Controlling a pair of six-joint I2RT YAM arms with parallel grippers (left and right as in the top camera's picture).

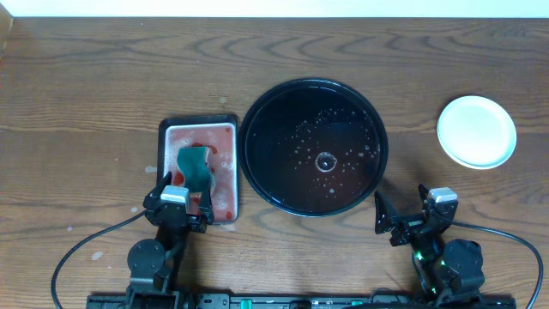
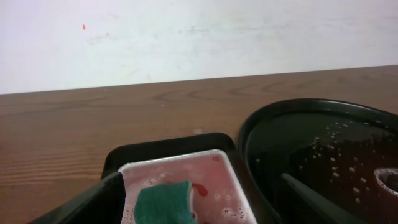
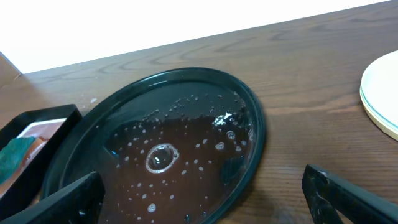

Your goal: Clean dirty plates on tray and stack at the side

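Observation:
The round black tray (image 1: 283, 176) lies mid-table with a film of water and soap bubbles on it and no plate on it; it also shows in the left wrist view (image 2: 298, 107) and the right wrist view (image 3: 168, 73). The pale plates (image 1: 477, 131) sit stacked on the wood at the far right, their edge showing in the right wrist view (image 3: 382, 93). My left gripper (image 1: 183, 190) (image 2: 199, 208) stands open over the near end of a small tray, holding nothing. My right gripper (image 1: 401, 203) (image 3: 205, 199) stands open and holds nothing, raised at the black tray's near right rim.
A small rectangular black-rimmed tray (image 1: 199, 121) (image 2: 168, 146) holds pinkish soapy water and a green sponge (image 1: 195, 166) (image 2: 163, 202), just left of the round tray. Bare wood lies to the far left and along the back.

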